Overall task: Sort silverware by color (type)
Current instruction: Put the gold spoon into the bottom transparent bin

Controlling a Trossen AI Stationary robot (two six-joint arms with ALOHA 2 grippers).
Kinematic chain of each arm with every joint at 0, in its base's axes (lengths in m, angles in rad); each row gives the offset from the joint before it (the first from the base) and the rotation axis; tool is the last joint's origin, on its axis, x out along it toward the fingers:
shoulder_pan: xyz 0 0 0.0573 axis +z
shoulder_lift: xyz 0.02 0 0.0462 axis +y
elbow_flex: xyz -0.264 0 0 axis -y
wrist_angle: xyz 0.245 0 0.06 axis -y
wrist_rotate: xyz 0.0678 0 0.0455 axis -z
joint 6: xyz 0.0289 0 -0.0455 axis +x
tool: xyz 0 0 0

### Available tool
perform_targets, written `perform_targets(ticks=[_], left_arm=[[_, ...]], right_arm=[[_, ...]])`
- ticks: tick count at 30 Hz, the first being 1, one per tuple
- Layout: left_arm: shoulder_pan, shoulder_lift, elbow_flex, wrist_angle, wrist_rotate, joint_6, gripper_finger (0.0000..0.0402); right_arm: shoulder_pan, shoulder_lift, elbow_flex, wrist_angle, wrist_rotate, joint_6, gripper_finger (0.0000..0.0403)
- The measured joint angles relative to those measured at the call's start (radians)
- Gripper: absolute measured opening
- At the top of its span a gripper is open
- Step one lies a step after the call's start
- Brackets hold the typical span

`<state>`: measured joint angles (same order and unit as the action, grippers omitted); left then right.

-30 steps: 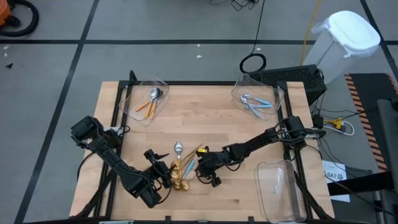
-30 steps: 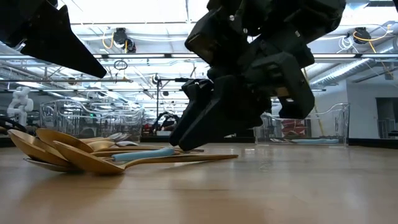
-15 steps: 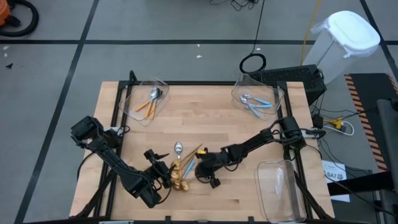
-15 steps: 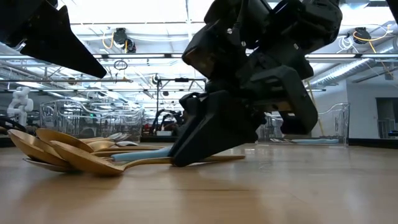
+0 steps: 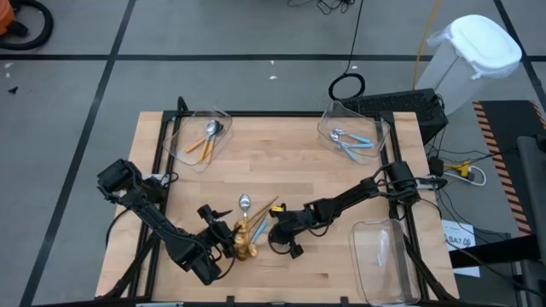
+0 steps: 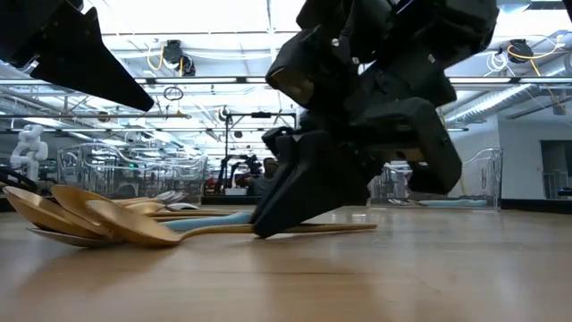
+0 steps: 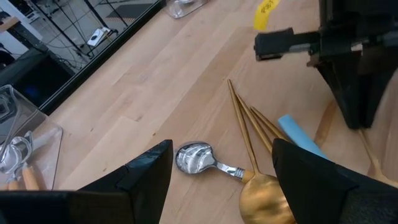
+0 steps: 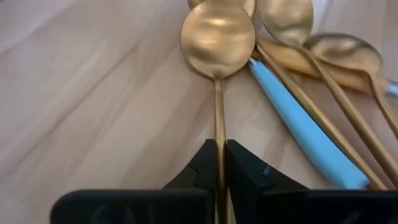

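A pile of silverware [image 5: 248, 230] lies on the table's near middle: gold spoons, a blue-handled spoon [image 8: 305, 130] and a silver-bowled spoon [image 7: 196, 156]. My right gripper [image 8: 219, 152] stands at the pile's right side and is shut on a gold spoon [image 8: 217, 38]. My left gripper [image 7: 230, 186] waits open at the pile's left side, its fingers apart over the spoons' bowls and touching nothing. In the low view the right gripper [image 6: 266, 228] has its fingertips down at the tabletop. My right gripper pinches the gold spoon's thin handle [image 8: 219, 127] between its two fingertips [image 8: 205, 163], partway along the handle. The fingers slant down from the table's right side and run along the handle. The spoon's bowl [image 6: 134, 233] rests on the table and the handle's free end [image 6: 366, 228] sticks out behind the fingers.
A clear bin with orange-handled spoons [image 5: 203, 138] stands at the far left. A clear bin with blue-handled spoons [image 5: 351, 136] stands at the far right. A third clear bin [image 5: 386, 256] sits at the near right edge. Bare wood lies between the bins and the pile.
My right gripper has come down onto the gold spoon's handle and shut on it. The spoon has slid a little along the table, away from the pile, its bowl still on the wood.
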<state>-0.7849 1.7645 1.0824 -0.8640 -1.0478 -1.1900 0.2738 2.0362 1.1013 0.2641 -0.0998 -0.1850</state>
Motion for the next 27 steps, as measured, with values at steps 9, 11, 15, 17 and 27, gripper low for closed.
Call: perform_targets(ticks=[9, 11, 15, 17, 27], left_arm=[[0.000, 0.000, 0.000, 0.001, 0.000, 0.002, 0.0271], [0.000, 0.000, 0.000, 0.000, 0.000, 0.002, 0.0271], [0.000, 0.001, 0.000, 0.001, 0.000, 0.001, 0.0271], [0.000, 0.001, 0.000, 0.002, 0.000, 0.002, 0.0271], [0.000, 0.001, 0.000, 0.004, 0.000, 0.000, 0.0271]], right_arm=[[0.023, -0.089, -0.002, -0.121, 0.060, 0.024, 0.0012], [0.032, -0.106, -0.002, -0.142, 0.079, 0.031, 0.0012], [0.054, -0.154, -0.002, -0.185, 0.110, 0.042, 0.0012], [0.069, -0.179, -0.001, -0.212, 0.132, 0.050, 0.0012], [0.145, -0.324, -0.001, -0.335, 0.288, 0.168, 0.0012]])
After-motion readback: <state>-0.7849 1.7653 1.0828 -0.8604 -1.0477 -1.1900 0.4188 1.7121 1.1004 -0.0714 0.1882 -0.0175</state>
